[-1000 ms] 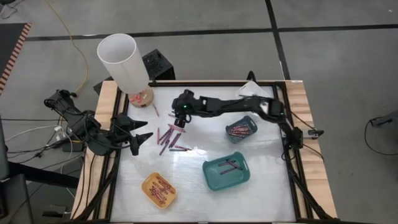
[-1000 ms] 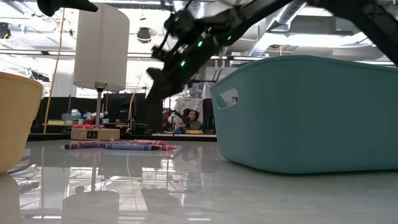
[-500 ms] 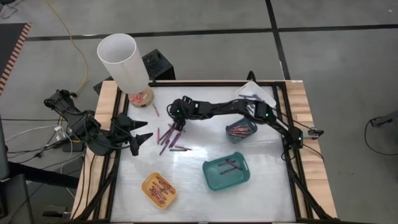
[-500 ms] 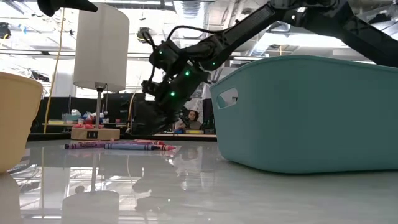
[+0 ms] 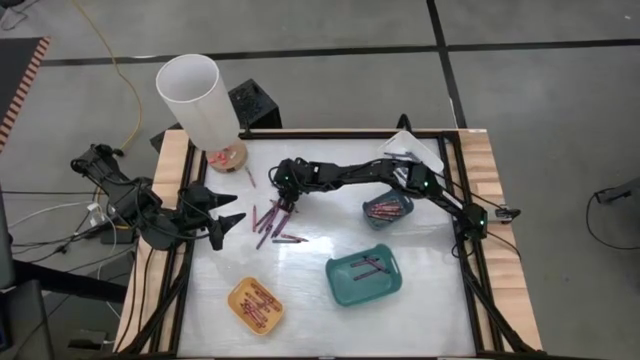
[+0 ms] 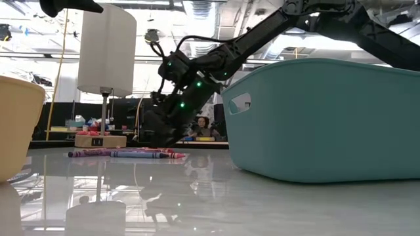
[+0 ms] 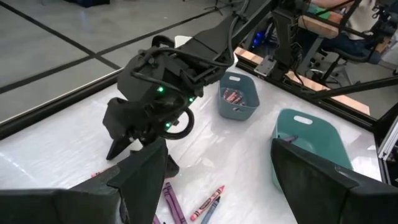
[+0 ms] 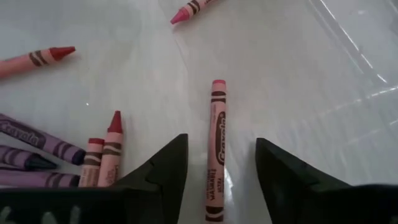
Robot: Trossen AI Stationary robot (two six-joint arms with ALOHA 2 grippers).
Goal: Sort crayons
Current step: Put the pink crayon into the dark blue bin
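Observation:
Several loose crayons, pink, red and purple, lie flat on the white tabletop left of centre; the low view shows them as a low row. My right gripper is stretched over them, slanting down, low over the table. It is open. Its fingers stand on either side of one pink crayon, with a gap showing on both sides. The crayon lies lengthwise between them. My left gripper waits open above the table's left edge, pointing at the pile.
A yellow tray with crayons sits near the front left. A large teal tray sits at front centre-right, and a small teal tray of crayons farther back. A white-shaded lamp stands at the far left corner.
My right gripper has sunk toward the crayon pile and moved a little toward the table's left edge, tipping steeper, with most of the drop early in the second. Its fingers have kept the same gap. The crayons lie where they were.

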